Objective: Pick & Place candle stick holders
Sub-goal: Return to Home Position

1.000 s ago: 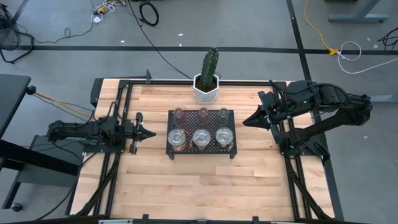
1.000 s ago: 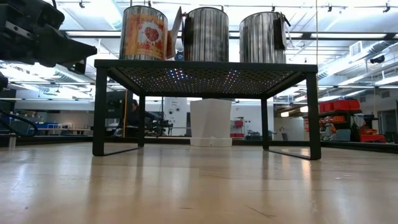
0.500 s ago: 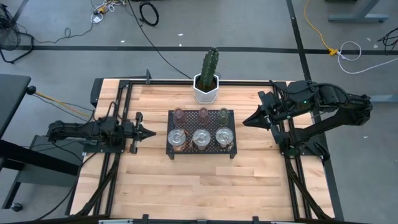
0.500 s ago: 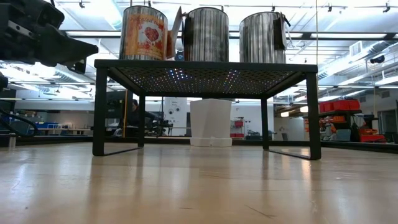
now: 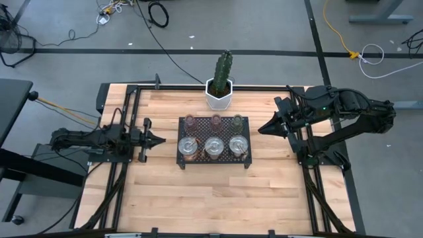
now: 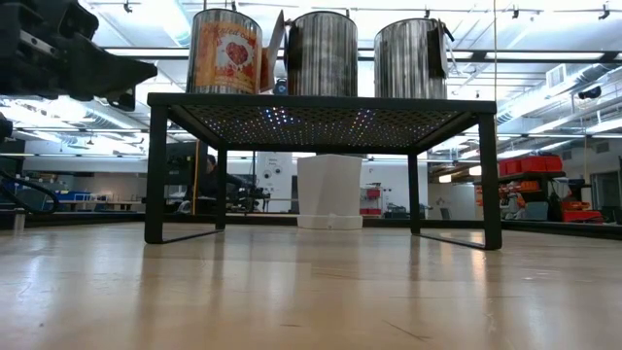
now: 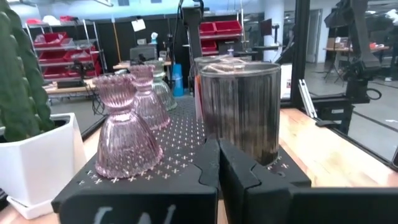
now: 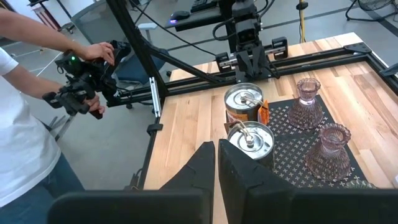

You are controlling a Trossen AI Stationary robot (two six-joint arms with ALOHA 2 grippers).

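Three shiny silver tins [image 5: 213, 146] stand in the near row on the black mesh tray [image 5: 198, 162]. Three tinted glassy candle stick holders [image 5: 215, 121] stand in its far row. In the low view the silver tins [image 6: 322, 53] sit upright on the raised tray top [image 6: 321, 102]. My left gripper [image 5: 160, 139] is shut and level, left of the tray and pointing at it; its wrist view shows a pinkish holder [image 7: 124, 134] and a silver tin [image 7: 239, 106] just ahead. My right gripper [image 5: 260, 129] is shut and raised right of the tray, tilted down toward it.
A white hexagonal pot with a cactus [image 5: 219, 94] stands behind the tray at the table's far edge. Black frame rails [image 5: 125, 172] run along the table's left and right sides. Bare wood lies in front of the tray. A person [image 8: 25, 124] stands beyond the table's near side, holding a controller.
My left gripper has tipped its fingertips up a little, coming to level, without leaving its place. The holders, the tins and my right gripper have kept still.
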